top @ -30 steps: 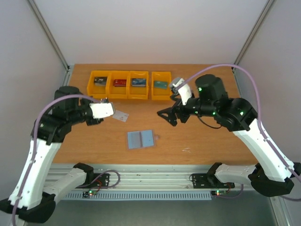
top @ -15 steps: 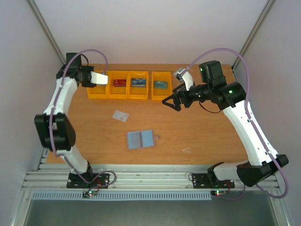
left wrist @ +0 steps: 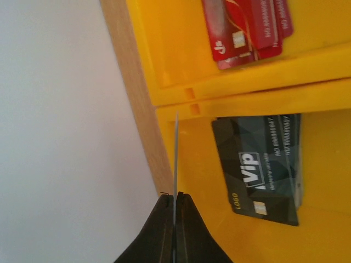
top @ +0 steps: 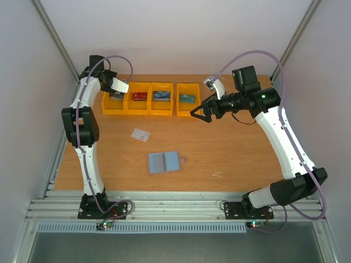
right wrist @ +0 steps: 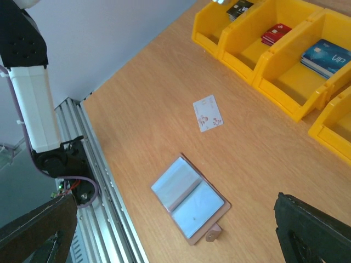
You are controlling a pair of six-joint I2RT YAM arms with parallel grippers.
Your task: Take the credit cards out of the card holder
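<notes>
At the far left corner of the counter (top: pixel 241 159), my left end effector (left wrist: pixel 175 196) is pinched tight on a thin card (left wrist: pixel 176 153), which shows only as a pale edge in the wrist view. It hangs over the end bin (left wrist: pixel 329 219) in the row of orange bins (top: pixel 162 112). A stack of black cards (left wrist: pixel 258 170) already lies in that bin, and red cards (left wrist: pixel 247 27) lie in the one next to it.

My right end effector (top: pixel 200 114) is spread wide and holds nothing, poised above the counter near the right end of the row. The card holder (top: pixel 164 161) lies open and flat in the middle of the counter with its blue-grey inside facing up, well apart from both arms. A pale card (top: pixel 141 134) rests loose on the wood between the holder and the bins. Whether any cards are tucked in the holder's pockets I cannot tell from here.

I judge these cards to be light, stiff and slick. Lying flat, one gives almost no lip, so the place to take hold is a short edge, with one finger worked under it, or the exposed strip above a pocket. The holder looks soft and light and would likely slide or fold shut under a pull. It probably needs one end effector pressing it down beside the crease while the other draws a card straight out.
</notes>
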